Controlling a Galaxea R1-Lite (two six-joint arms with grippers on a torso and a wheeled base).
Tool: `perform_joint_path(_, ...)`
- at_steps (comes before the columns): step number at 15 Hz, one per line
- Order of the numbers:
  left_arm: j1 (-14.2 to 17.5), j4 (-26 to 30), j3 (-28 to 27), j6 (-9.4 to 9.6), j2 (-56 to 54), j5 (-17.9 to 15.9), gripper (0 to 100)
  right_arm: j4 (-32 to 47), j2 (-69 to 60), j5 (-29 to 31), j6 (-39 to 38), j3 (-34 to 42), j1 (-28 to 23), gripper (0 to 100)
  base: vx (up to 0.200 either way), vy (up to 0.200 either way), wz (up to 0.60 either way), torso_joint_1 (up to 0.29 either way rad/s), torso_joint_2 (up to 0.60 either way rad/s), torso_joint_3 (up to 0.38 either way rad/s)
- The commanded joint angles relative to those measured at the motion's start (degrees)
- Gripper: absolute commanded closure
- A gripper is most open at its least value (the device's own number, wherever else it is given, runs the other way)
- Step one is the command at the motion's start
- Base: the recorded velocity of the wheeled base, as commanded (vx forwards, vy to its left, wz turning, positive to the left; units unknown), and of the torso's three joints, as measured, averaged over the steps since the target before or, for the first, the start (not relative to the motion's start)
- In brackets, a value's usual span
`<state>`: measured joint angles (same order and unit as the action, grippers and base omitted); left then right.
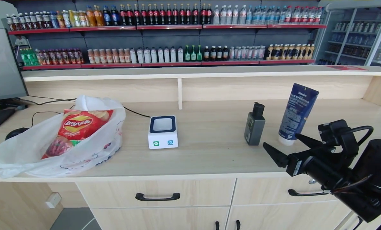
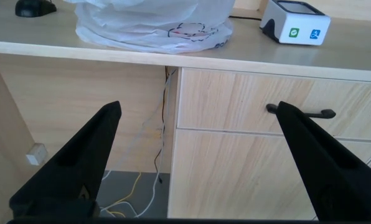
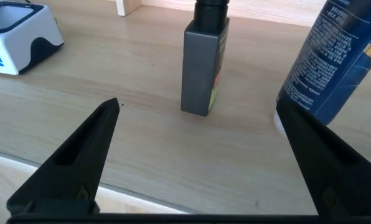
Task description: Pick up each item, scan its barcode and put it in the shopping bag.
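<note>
Shopping bag [image 1: 94, 153]: lies slumped at the left of the counter with its mouth open and a red crisp packet [image 1: 78, 124] inside. The task is judged part done.
Blue tube [image 1: 297, 111]: stands on its white cap at the right, not yet picked.
Grey bottle [image 1: 254, 127]: upright just left of the tube, apart from it, also waiting.
Scanner [image 1: 162, 132]: white box at mid-counter, between bag and bottle, with its window facing up.
Right gripper [image 1: 280, 139]: fingers spread wide and empty, at the near right edge, aimed at the grey bottle. This looks like the opening of a pick. The next move calls for bringing the fingers around the bottle and closing, then carrying it left with its barcode turned to the scanner window.
Left gripper [image 2: 198, 106]: fingers apart and empty, low before the drawer fronts [image 2: 260, 93], below the bag.
Room: far shelves [image 1: 177, 28] lined with drink bottles, and a glass cooler [image 1: 353, 35] at the far right.
Counter [image 1: 209, 153]: pale wood, with a raised ledge behind.
Mouse [image 1: 16, 132]: black, left of the bag.
</note>
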<state>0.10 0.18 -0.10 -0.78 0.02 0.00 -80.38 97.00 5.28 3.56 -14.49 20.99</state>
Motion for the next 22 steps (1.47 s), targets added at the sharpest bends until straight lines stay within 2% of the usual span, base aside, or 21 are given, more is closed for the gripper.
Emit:
perform_joint_path(1,-0.01,-0.01,0.01,0.08,-0.02,0.00,0,-0.12,0.65,-0.27,-0.04,-2.56,0.89,0,0.000,0.000,0.00,0.000,0.00,0.000)
perform_joint_path(5,-0.01,-0.01,0.01,0.08,-0.02,0.00,0,0.23,5.39,0.08,0.83,-9.94,2.56,0,0.000,0.000,0.00,0.000,0.00,0.000)
perform_joint_path(9,-0.01,-0.01,0.01,0.25,-0.02,0.00,0,0.49,7.59,0.17,1.10,-13.19,0.45,0,0.000,0.000,0.00,0.000,0.00,0.000)
perform_joint_path(15,-0.01,-0.01,0.01,0.25,-0.02,0.00,0,0.67,12.34,0.17,-1.27,-16.62,-0.43,0,0.000,0.000,0.00,0.000,0.00,0.000)
perform_joint_path(19,-0.01,-0.01,0.01,0.16,-0.02,0.00,0,0.84,12.69,0.08,-4.88,-16.09,-0.87,0,0.000,0.000,0.00,0.000,0.00,0.000)
perform_joint_path(20,-0.01,-0.01,0.01,0.16,-0.02,0.00,0,-1.00,14.36,0.17,-5.23,-16.79,-0.78,0,0.000,0.000,0.00,0.000,0.00,0.000)
perform_joint_path(22,-0.01,-0.01,0.01,0.08,0.06,0.09,0,-9.62,18.84,0.35,-4.97,-16.44,-0.60,0,0.000,0.000,0.00,0.000,0.00,0.000)
